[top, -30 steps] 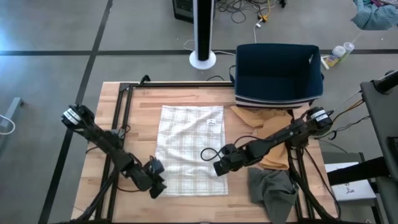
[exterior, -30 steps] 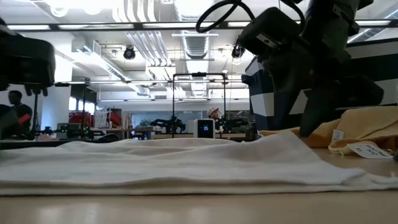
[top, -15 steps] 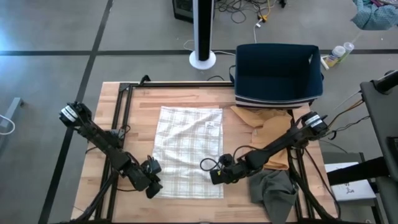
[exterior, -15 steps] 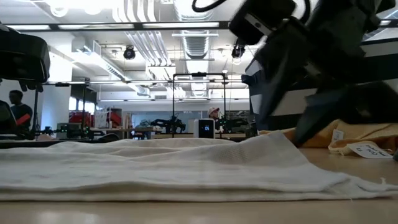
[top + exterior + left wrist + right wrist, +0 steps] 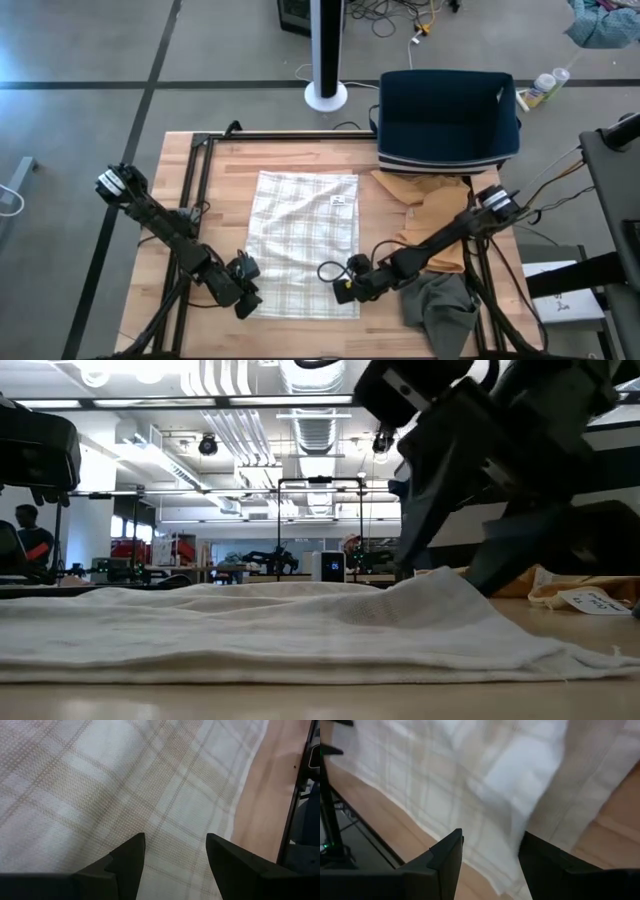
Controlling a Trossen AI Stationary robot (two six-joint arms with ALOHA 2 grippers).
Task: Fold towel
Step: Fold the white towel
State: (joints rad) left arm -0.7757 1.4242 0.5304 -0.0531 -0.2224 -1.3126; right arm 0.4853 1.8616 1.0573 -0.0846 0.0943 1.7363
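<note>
1. the pale plaid cloth towel (image 5: 305,243) lies spread flat on the light wooden table (image 5: 250,150).
2. the left gripper (image 5: 248,288) sits at the towel's near left corner, fingers parted over the fabric and holding nothing.
3. the right gripper (image 5: 343,289) sits at the near right corner, fingers likewise parted over the towel edge.

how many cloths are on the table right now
3: a plaid towel spread flat mid-table, a tan cloth in front of the dark bin, and a grey cloth at the near right corner.
</note>
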